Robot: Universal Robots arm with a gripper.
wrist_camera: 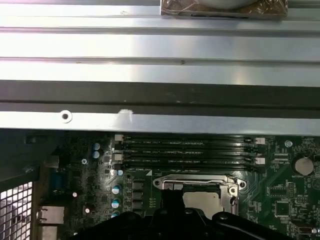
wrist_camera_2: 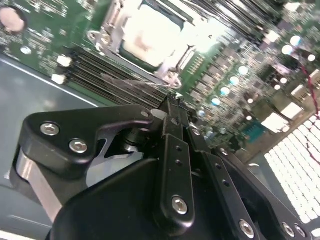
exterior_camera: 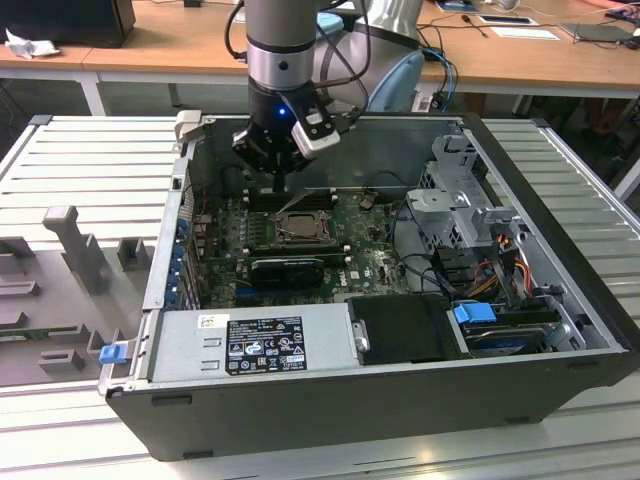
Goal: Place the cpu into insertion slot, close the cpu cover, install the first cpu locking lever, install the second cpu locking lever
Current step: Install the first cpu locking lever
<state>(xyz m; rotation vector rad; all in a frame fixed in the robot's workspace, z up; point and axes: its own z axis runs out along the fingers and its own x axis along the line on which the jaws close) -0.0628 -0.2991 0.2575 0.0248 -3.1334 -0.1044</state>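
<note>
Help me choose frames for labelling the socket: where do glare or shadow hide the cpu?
In the second wrist view, glare washes the cpu face to near white, and the dark gripper covers the foreground; in the first wrist view, the cpu is evenly lit and pale; in the exterior view, the insertion slot sits in dim shade inside the case.

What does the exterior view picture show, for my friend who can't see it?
A robot arm reaches down into an open computer case, its tool hanging close over the square chip socket on the green board. The case lies on a grey slatted table, with wooden desks behind.
</note>
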